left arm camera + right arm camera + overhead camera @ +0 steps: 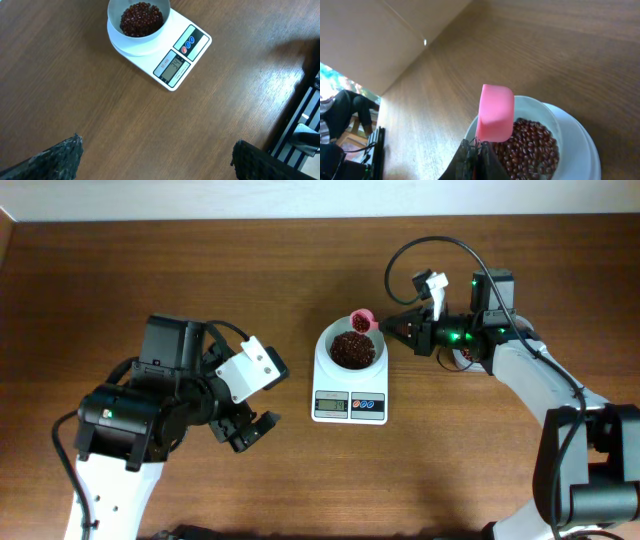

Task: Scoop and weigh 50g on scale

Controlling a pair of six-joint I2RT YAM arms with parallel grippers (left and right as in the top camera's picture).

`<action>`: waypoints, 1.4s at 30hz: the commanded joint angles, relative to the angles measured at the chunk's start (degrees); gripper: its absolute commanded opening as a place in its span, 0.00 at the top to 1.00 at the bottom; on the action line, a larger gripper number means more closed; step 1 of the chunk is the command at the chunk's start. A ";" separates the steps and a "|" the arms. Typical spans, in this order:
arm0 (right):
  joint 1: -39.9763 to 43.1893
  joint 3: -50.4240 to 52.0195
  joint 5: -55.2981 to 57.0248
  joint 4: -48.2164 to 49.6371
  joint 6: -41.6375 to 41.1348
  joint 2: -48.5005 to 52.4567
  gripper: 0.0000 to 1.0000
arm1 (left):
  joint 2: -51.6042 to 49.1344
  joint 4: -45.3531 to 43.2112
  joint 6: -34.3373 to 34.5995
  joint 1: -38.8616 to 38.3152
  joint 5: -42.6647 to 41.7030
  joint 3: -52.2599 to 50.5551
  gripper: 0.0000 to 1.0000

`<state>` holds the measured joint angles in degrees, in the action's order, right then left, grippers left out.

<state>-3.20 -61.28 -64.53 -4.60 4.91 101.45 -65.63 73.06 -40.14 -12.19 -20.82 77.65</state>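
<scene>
Both arms share a build: black joint housings and white tube links. The left arm (125, 420) has a small green mark on its black housing and an angular white camera box (252, 368) at the wrist. Its fingers (57, 157) are dark and rough-textured. The right arm (530, 375) shows green lights (453, 336) and a looping black cable (440, 242) — plus a smaller white box (433, 283).

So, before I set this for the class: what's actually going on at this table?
The right arm, jaws shut, holds a pink scoop over the far rim of the bowl on the scale. The bowl already holds a heap of red beans. The left arm hangs beside the scale, jaws wide open over the table, holding nothing. The scale's display reads about 34.
</scene>
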 commanded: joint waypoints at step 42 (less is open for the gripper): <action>-1.36 -0.11 6.73 -0.94 4.70 0.17 0.96 | 0.22 -0.07 -1.11 0.35 -0.81 -0.42 0.01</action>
<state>-3.64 -61.28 -59.86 -5.74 10.98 101.54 -65.65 73.06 -40.14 -12.19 -20.82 77.65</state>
